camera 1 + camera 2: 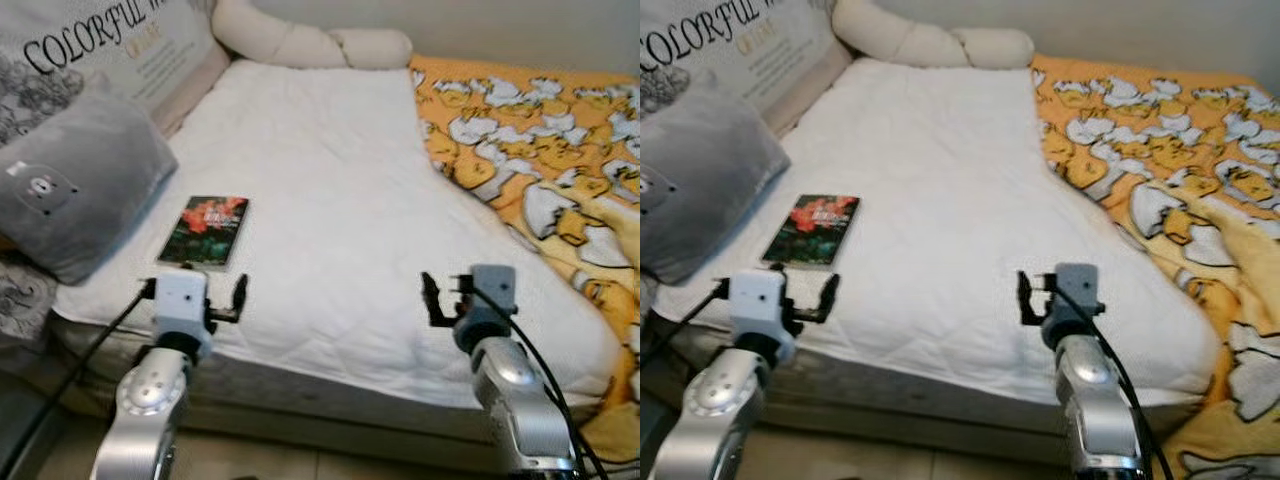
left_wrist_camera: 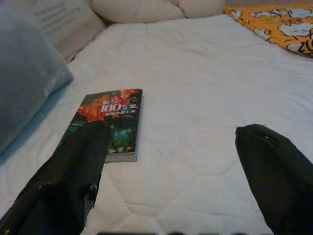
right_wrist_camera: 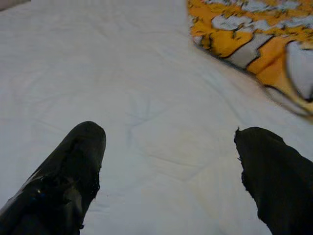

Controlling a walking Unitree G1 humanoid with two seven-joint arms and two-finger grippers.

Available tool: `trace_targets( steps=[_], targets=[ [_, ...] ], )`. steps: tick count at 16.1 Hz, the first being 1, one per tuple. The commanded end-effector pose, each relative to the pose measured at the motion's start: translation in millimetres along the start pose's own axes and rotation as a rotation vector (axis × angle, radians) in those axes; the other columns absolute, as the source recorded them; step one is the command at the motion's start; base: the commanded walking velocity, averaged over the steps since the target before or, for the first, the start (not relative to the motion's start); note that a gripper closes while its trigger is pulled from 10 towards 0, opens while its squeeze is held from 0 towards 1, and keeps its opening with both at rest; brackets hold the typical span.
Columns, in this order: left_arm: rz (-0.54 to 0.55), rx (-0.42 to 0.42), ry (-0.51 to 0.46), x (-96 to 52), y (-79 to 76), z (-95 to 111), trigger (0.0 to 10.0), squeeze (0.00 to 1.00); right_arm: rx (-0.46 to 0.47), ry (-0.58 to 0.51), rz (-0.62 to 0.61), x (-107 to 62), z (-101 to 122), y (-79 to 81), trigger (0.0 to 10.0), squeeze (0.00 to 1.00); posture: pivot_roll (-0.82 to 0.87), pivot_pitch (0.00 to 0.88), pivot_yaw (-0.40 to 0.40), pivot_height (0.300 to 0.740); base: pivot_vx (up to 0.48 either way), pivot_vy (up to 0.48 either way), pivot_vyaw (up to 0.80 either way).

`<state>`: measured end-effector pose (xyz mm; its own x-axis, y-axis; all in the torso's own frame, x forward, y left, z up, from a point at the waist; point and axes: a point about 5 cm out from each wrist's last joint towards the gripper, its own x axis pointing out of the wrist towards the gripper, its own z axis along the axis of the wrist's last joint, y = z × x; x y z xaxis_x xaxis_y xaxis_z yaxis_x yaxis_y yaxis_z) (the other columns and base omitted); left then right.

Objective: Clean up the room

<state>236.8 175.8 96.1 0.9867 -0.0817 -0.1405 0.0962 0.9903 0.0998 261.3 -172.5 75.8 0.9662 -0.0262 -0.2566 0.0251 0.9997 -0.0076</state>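
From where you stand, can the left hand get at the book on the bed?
Probably yes. The left hand is open at the mattress edge, with the book lying flat just beyond its fingertips and only bare white sheet between them. The grey pillow sits beside the book, not over it.

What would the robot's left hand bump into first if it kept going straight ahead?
Probably not the book. The left hand is open well above the white mattress, and the book lies flat just ahead, in line with one finger. Depth is hard to judge, but it should pass over.
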Motion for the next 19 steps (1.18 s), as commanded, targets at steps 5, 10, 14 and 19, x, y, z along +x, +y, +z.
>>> trace_targets(
  steps=[5, 10, 14, 19],
  targets=[
    [-0.018, 0.004, -0.007, 0.9, -5.6, 2.1, 10.0, 0.0, -0.018, 0.006, -0.028, -1.2, 1.1, -9.6, 10.0, 1.0, 0.04, 0.0, -0.001, 0.74, 0.0, -0.335, 0.0],
    [-0.018, 0.009, -0.006, 2.3, -4.2, 2.9, 10.0, 0.0, -0.018, 0.012, -0.035, -0.9, 0.8, -10.2, 10.0, 1.0, 0.04, 0.0, 0.003, 0.74, 0.0, -0.334, 0.0],
    [-0.021, 0.012, -0.011, 7.0, -3.3, 4.5, 10.0, 0.0, -0.018, 0.005, -0.053, 0.6, 3.7, -13.4, 10.0, 1.0, 0.03, 0.0, 0.018, 0.74, 0.0, -0.334, 0.0],
    [-0.011, -0.005, -0.019, 8.9, -4.1, 5.8, 10.0, 0.0, -0.023, 0.001, -0.065, 2.2, 6.0, -18.5, 10.0, 1.0, 0.03, 0.0, 0.01, 0.74, 0.0, -0.269, 0.0]
  ],
)
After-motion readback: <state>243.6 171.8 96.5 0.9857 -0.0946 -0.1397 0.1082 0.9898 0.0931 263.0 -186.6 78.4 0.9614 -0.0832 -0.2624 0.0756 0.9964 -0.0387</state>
